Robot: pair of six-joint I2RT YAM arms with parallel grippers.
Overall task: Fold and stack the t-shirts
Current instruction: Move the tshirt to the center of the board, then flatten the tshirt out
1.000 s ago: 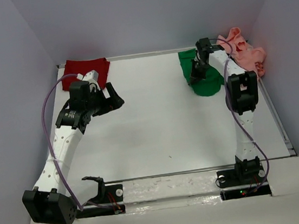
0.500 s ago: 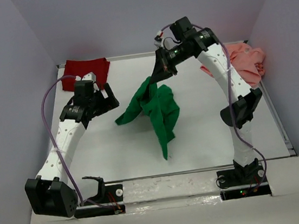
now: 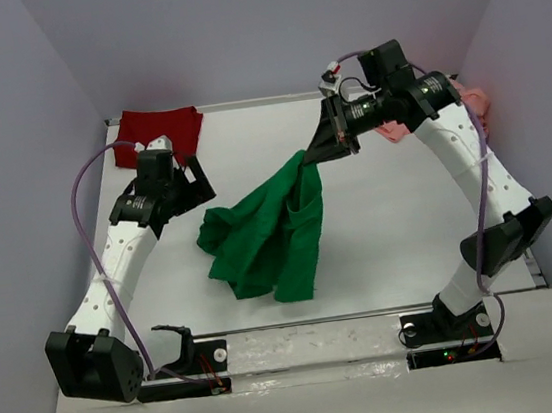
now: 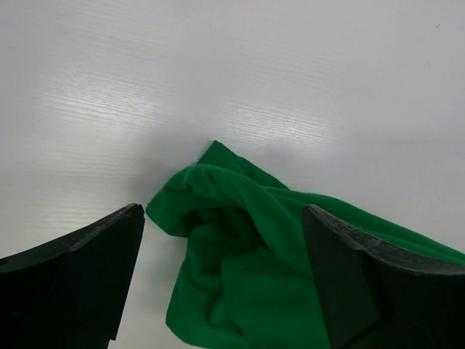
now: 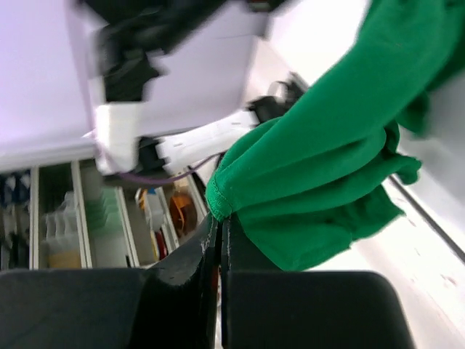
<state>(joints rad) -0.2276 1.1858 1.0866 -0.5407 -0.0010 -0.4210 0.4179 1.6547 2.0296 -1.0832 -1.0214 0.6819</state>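
Evidently the right hand [image 3: 318,151] is clamped on an edge of the bright green cloth t-shirt [image 3: 265,238], draping it over the bench [image 3: 391,243] centre, probably for spreading; the left hand [image 3: 196,184], at nine o'clock, hovers with fingers apart.

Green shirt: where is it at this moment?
In the top view, the green shirt hangs mid-table from the shut right gripper, its lower part lying on the table just right of the open left gripper.

At the centre of the tabletop [image 3: 391,243], the bright green cloth t-shirt [image 3: 265,238] hangs from the right gripper [image 3: 322,150]. Far left lies the dark red cloth t-shirt [image 3: 161,128]; far right, the salmon pink cloth t-shirt [image 3: 477,101].
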